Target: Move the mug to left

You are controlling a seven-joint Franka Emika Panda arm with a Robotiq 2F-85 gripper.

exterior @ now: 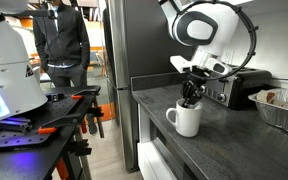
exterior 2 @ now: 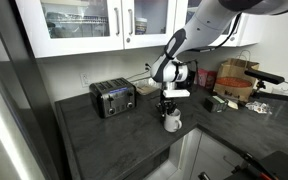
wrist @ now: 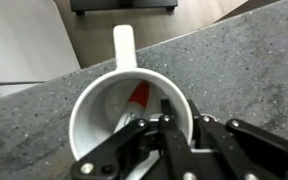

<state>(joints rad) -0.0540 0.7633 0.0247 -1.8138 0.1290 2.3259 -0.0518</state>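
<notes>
The white mug (exterior: 188, 120) stands on the dark counter near its front edge, with its handle towards that edge. It also shows in the other exterior view (exterior 2: 172, 123). In the wrist view the mug (wrist: 96, 112) fills the middle, its handle pointing up, and a red-tipped object (wrist: 137, 98) lies inside it. My gripper (wrist: 184, 125) comes down from above, with one finger inside the rim and one outside, closing on the mug's wall. The gripper shows in both exterior views (exterior: 190, 98) (exterior 2: 168, 106).
A black-and-silver toaster (exterior: 234, 88) (exterior 2: 112, 98) stands on the counter behind the mug. A foil tray (exterior: 284, 108) lies beside it. A cardboard box (exterior 2: 234, 80) and clutter sit further along. The counter edge (exterior: 154, 125) is close. A person (exterior: 62, 40) stands beyond.
</notes>
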